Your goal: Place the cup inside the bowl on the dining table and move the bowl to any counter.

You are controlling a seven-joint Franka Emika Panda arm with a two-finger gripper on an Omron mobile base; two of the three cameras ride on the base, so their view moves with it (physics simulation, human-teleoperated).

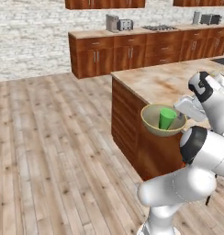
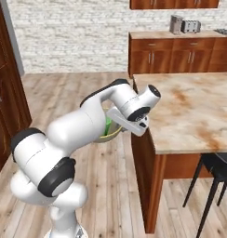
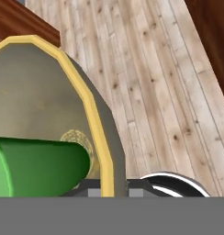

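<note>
The gripper [image 1: 182,115] is pinched tight on the rim of the bowl [image 1: 156,127], holding it in the air just off the corner of the dining table [image 1: 164,85], over bare plank floor [image 1: 49,151]. The cup [image 1: 167,119] stands inside the bowl, leaning toward the wall nearest the gripper.

The hand view looks along the yellow rim, with the cup's green side touching the bowl's inner wall and planks below (the fingertips themselves are barely visible at the bottom edge).

In the left base view the bowl's whole mouth is open to sight, and wide floor spreads to its left. In the right base view the arm covers most of the bowl, leaving a sliver of rim and green; a black stool [image 2: 216,179] sits under the table's near edge.

Farther back, the counter [image 1: 132,33] runs along the brick wall, well apart from the table, carrying a toaster [image 1: 125,25].
</note>
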